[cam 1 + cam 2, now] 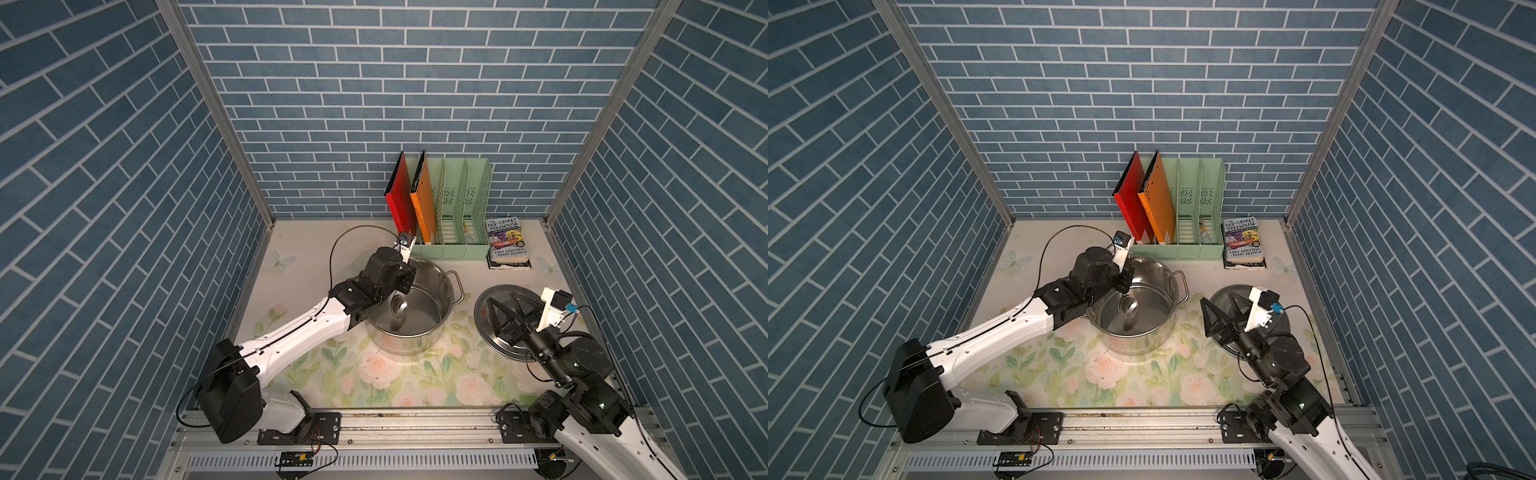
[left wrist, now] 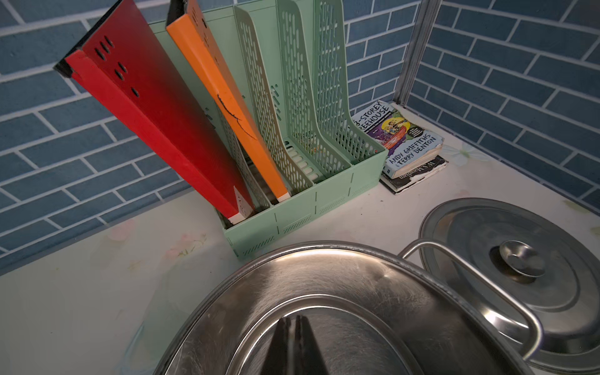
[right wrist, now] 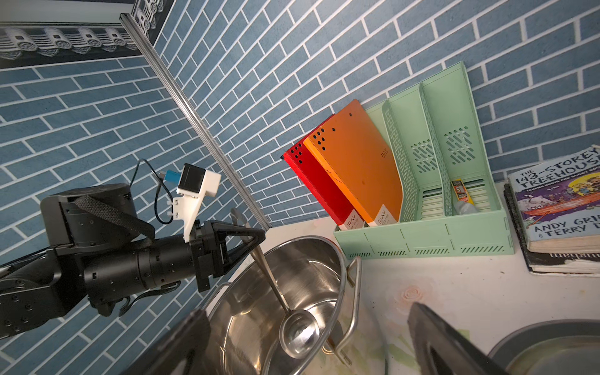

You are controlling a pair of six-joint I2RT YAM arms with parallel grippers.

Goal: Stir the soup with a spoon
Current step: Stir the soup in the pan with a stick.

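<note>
The flowered tabletop [image 1: 415, 382] fills the lower middle of both top views. A steel pot [image 1: 399, 345] stands at the centre of the frame, and a steel spoon stands in it. Above it in the frame, a green file rack [image 1: 453, 249] stands against the back wall. It holds a red folder [image 1: 401, 195] and an orange folder [image 1: 424, 203], both leaning. The pot's lid [image 1: 484, 320] lies flat on the tabletop, right of the pot. Two stacked books [image 1: 508, 241] lie just right of the rack.

The left claw [image 3: 256, 235] is closed tight on the upper handle of the spoon [image 3: 271, 279]. The spoon slants down into the pot, its bowl low inside. The right claw [image 1: 505, 305] hangs over the lid, spread wide and holding nothing.
</note>
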